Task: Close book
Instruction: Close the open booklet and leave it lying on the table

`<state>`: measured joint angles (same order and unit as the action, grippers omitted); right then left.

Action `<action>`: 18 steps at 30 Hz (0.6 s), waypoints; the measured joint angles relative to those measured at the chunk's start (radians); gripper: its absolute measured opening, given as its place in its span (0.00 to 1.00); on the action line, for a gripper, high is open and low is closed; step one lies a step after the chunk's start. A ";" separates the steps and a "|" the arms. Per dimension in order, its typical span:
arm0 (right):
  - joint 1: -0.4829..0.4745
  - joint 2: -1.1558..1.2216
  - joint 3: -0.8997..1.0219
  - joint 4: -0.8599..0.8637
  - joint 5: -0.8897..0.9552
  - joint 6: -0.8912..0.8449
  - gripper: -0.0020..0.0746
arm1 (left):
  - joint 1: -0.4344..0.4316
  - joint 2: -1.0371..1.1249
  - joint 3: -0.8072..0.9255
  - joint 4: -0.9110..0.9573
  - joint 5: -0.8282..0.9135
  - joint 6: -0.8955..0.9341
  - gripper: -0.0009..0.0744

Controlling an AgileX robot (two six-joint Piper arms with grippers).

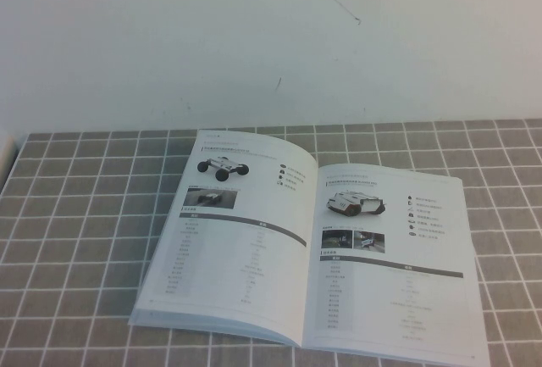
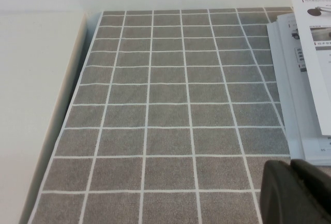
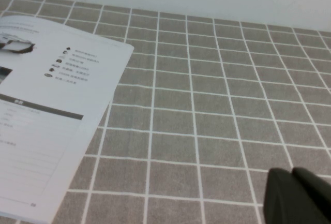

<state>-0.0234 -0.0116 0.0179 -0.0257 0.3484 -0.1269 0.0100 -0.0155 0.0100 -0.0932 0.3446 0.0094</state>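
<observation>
High view: white paper booklet point(image 1: 313, 248) open on grey-tiled table point(image 1: 76, 240).
Left claw point(image 2: 290, 171), right claw point(image 3: 292, 176): flanking it, state untellable.
Likely risk: thin pages slip; booklet skids.

It appeared to be a robotics lab bench: a gray grid-lined cloth point(image 1: 76, 214) covered the lower frame, a bare white wall point(image 1: 254, 36) filled the top, and the open manual point(image 1: 254, 257) at center pictured wheeled robots.
</observation>
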 joint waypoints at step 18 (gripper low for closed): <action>0.000 0.000 0.000 -0.027 -0.001 0.000 0.02 | 0.000 0.000 0.003 0.037 -0.013 0.014 0.01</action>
<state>-0.0234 -0.0116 0.0179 -0.0531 0.3477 -0.1269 0.0100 -0.0155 0.0126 -0.0562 0.3317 0.0234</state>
